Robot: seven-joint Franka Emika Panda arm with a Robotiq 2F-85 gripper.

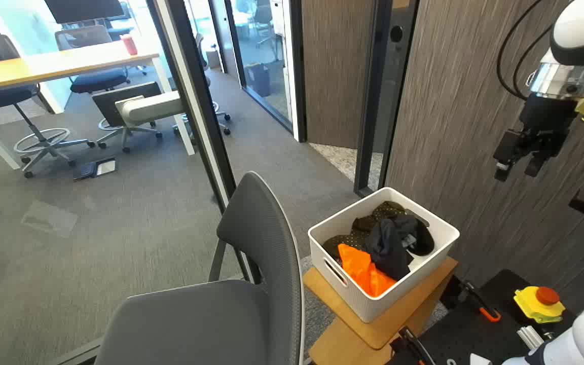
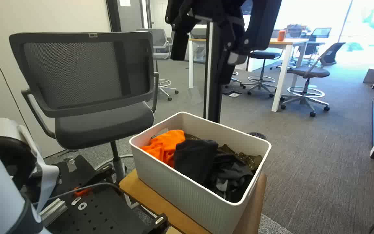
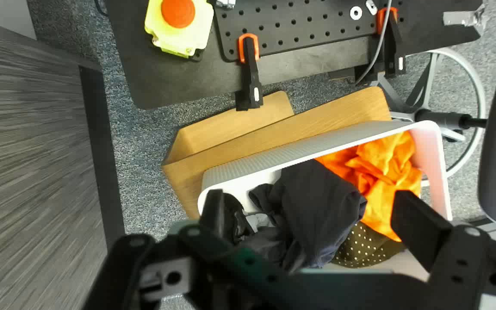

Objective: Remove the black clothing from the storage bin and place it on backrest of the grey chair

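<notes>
One gripper hangs fingers-down, well above the white storage bin; its two fingers are spread far apart, with nothing held between them. Principal relation: the black clothing lies below the gripper, inside the bin, and in the wrist view it shows in the gap between the fingers, touching neither. The garment is bunched and has no certain long axis; its broadest fold appears to run crosswise to the line joining the fingertips, so a descent with little turning of the wrist would probably serve. Seen in an exterior view, an orange cloth adjoins the garment on the left, and a brown spotted fabric lies toward the far right. Where the black clothing ends and the dark fabric just to its right begins cannot be told; a wide grasp may therefore gather a neighbour. The intended resting place, the backrest of the grey chair, stands left of the bin in both exterior views. Judged from this arrangement, the pick is yet to be made.
</notes>
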